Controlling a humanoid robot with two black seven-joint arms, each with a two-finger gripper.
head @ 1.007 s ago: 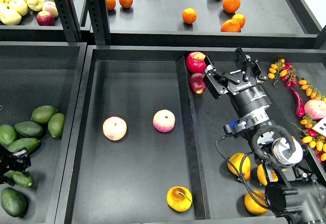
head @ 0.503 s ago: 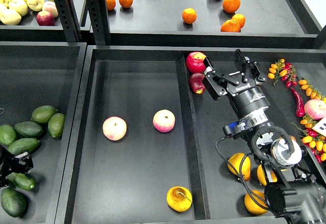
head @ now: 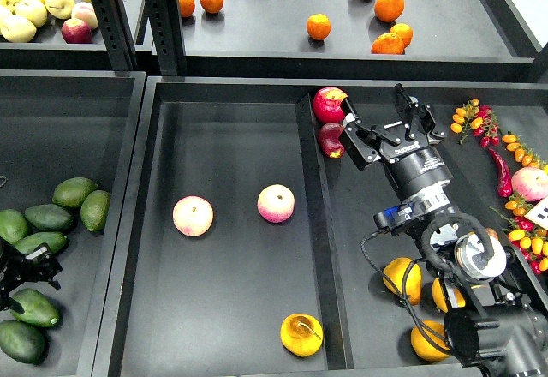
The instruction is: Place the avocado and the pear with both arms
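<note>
The pear (head: pixel 301 334), yellow-orange with a brown stem, lies at the front of the middle tray (head: pixel 231 137). A dark green avocado (head: pixel 34 308) lies in the left tray (head: pixel 77 120) among other avocados. My left gripper (head: pixel 38 267) is just above it, apart from it, with its fingers spread and empty. My right gripper (head: pixel 383 122) is open and empty over the back of the right tray, beside two red apples (head: pixel 330 104), far from the pear.
Two pink-cream fruits (head: pixel 193 216) lie mid-tray. Paler avocados (head: pixel 74 191) lie further back in the left tray. Yellow-orange fruits (head: pixel 402 278) sit under my right arm. Tomatoes and a chilli (head: pixel 501 171) lie at the right. Oranges (head: pixel 318 26) are on the back shelf.
My left gripper has let go of the avocado and moved only slightly sideways; the avocado now lies free in the left tray. My right gripper has barely moved.
</note>
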